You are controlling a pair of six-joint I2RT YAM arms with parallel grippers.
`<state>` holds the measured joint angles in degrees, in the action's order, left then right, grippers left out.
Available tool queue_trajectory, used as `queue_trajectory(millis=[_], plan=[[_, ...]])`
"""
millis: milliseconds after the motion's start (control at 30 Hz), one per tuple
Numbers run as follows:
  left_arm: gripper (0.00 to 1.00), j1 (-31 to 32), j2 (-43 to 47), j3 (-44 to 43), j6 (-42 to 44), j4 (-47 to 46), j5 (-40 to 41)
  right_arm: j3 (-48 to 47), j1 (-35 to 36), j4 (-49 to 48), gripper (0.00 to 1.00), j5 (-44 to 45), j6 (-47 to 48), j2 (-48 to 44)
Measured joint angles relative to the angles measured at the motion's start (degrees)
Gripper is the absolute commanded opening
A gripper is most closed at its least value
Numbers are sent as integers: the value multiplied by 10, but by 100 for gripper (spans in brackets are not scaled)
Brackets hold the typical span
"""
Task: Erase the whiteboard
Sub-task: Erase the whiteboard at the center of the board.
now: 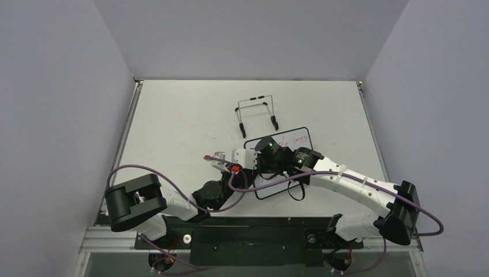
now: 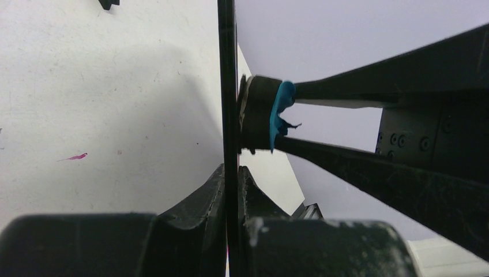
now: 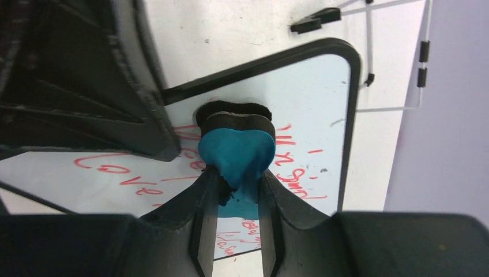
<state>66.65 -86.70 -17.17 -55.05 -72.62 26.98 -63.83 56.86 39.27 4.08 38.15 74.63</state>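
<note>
Left fingers [image 2: 196, 199] clamp the whiteboard [image 3: 311, 98] by its thin black frame; right fingers [image 3: 288, 202] pinch a blue eraser [image 3: 236, 151].
Glossy white face, rounded corners, red handwriting.

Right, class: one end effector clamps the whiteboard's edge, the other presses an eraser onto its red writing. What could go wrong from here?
1. The left end effector pinches only the thin edge of the whiteboard, so the wiping push may twist the board loose.
2. The right end effector squeezes the soft blue eraser by its back, so it might roll out mid-stroke.
3. The wire stand sits just beyond the board; a long stroke could strike it.
</note>
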Motion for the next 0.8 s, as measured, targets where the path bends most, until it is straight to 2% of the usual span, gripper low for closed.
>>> queue_trajectory(millis=[233, 467, 633, 800], plan=[[0, -1, 0, 0, -3, 0, -2, 0, -16, -24, 0, 40, -22, 0], [0, -1, 0, 0, -3, 3, -3, 0, -11, 26, 0, -50, 24, 0], [0, 0, 0, 0, -3, 12, -9, 0, -10, 37, 0, -57, 33, 0], [0, -2, 0, 0, -3, 9, -9, 0, -19, 9, 0, -34, -10, 0]])
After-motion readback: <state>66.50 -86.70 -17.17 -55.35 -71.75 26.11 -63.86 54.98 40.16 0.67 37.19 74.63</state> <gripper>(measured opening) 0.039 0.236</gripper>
